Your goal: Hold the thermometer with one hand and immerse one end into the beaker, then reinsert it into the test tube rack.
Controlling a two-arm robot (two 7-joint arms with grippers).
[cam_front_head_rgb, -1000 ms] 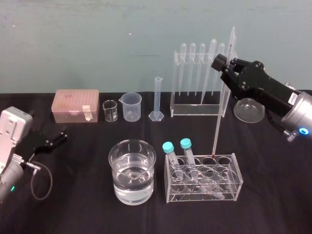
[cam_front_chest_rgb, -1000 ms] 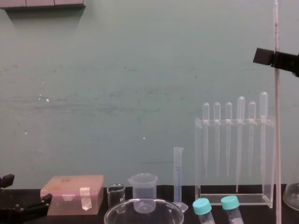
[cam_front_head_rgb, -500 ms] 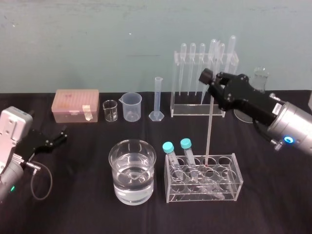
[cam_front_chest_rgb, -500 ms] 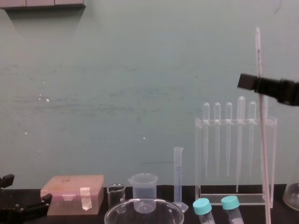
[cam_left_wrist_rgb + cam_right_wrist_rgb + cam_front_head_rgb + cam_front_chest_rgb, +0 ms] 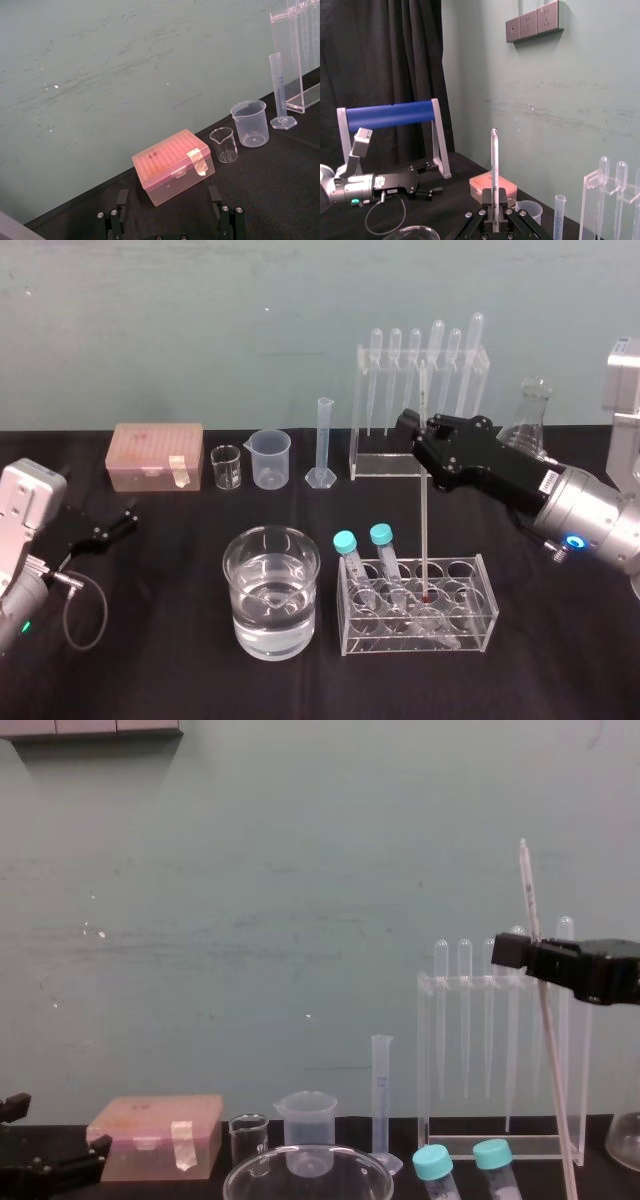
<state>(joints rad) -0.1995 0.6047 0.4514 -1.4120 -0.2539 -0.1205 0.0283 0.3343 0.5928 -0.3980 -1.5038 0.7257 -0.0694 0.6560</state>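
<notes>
The right gripper (image 5: pixel 418 430) reaches in from the right above the test tube rack (image 5: pixel 480 605), its fingers pinched shut on the thermometer (image 5: pixel 423 500) a little below the rod's top end. The head view follows the rod down to its red tip, which sits inside a hole of the rack to the right of two blue-capped tubes (image 5: pixel 380 536). The chest view gives the lean instead, with the top tipped toward the robot's left and the lower part running off the bottom edge in front of the pipette stand (image 5: pixel 580 1065). The right wrist view settles the grip (both black fingers press the glass from either side, the rod rising straight between them). The beaker (image 5: pixel 226 558), part full of clear liquid, stands just left of the rack without touching it. The left gripper (image 5: pixel 122 520) is held above the black table (image 5: pixel 170 660) at the far left; its wrist view shows the fingers spread wide with nothing in them.
</notes>
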